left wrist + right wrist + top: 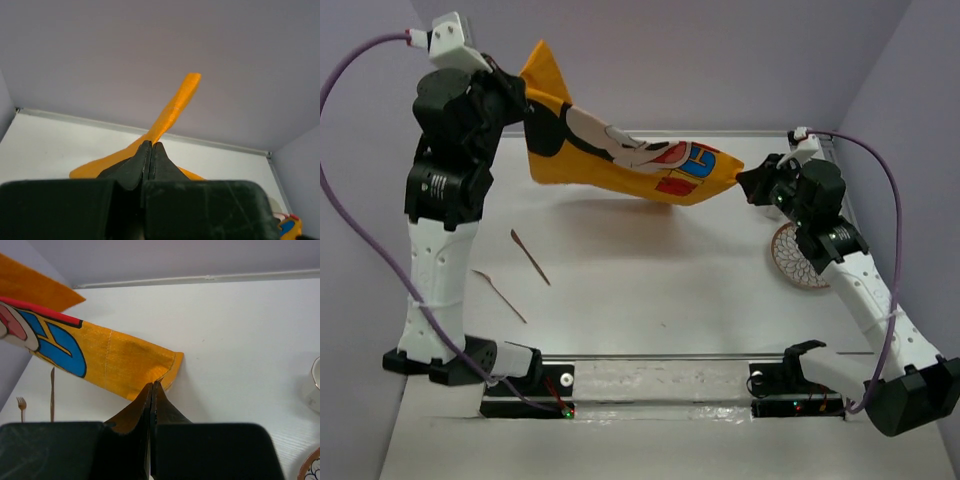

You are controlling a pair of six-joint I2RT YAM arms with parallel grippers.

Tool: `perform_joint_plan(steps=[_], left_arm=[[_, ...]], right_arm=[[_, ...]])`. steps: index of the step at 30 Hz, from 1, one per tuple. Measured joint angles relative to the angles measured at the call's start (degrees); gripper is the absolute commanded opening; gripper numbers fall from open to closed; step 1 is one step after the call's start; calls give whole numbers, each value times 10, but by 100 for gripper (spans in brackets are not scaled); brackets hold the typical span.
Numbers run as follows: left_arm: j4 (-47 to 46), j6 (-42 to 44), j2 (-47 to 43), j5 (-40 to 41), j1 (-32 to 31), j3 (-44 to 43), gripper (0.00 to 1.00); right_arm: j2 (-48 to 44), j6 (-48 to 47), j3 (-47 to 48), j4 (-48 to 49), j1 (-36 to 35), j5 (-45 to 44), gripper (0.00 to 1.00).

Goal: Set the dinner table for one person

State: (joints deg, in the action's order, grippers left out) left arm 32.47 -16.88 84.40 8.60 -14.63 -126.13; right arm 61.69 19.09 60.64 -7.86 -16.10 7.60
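The orange cartoon-printed cloth mat (620, 160) is clamped at opposite ends in the jaws of the left gripper (525, 105) and right gripper (740, 182), above the large white dinner table (650, 290). It should be lowered level and taut between the wooden cutlery (530, 256) and patterned plate (798, 256).

Dinner table (650, 290), large white rectangular top, flat and level, thin metal rim visible along its far and right edges, matte surface.
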Motion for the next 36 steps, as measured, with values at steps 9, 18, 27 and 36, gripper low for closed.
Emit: perform_joint_plan(steps=[9, 18, 27, 36], left_arm=[[-197, -76, -249, -6, 1, 508, 0], [-317, -126, -48, -18, 34, 498, 0], [-280, -135, 197, -60, 100, 108, 0], [-414, -153, -38, -78, 97, 378, 12]], right_arm=[[-56, -2, 13, -32, 0, 14, 0], [114, -18, 130, -9, 0, -5, 0], [280, -61, 395, -25, 31, -33, 0], [139, -71, 263, 54, 33, -33, 0]])
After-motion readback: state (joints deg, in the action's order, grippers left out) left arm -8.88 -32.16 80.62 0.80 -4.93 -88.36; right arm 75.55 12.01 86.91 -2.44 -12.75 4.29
